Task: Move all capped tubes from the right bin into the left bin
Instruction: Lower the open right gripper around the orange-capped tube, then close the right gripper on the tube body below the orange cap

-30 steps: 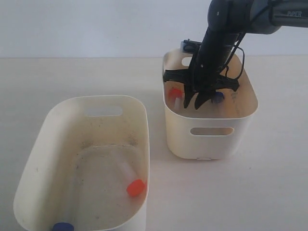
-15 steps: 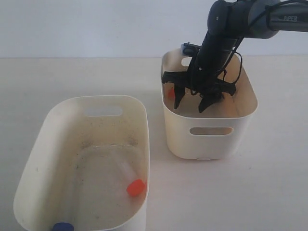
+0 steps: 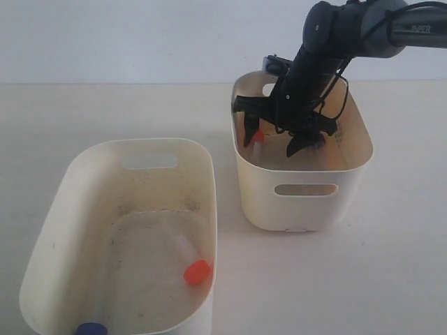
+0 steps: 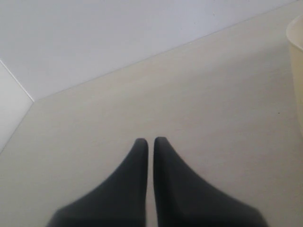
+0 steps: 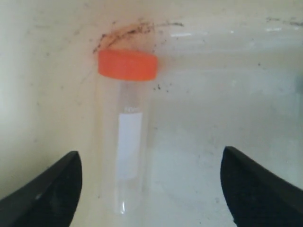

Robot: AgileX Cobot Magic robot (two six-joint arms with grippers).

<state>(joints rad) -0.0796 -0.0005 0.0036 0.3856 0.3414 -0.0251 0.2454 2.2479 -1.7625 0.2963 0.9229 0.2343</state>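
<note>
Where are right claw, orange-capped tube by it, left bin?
right claw (image 5: 150, 158), right wrist view, midway between fingertips.
orange-capped tube (image 5: 129, 137), right wrist view, white label.
left bin (image 3: 157, 183), exterior view, far inner wall.

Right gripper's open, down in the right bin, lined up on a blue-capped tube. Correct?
One thing is off: the tube in front of the right gripper has an orange cap, not a blue one, as the right wrist view shows. The rest holds: the gripper is open and down in the right bin.

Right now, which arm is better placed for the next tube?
Right: the right gripper, open, is inside the right bin, the orange-capped tube lying between its fingers. The left gripper is shut over table.
</note>
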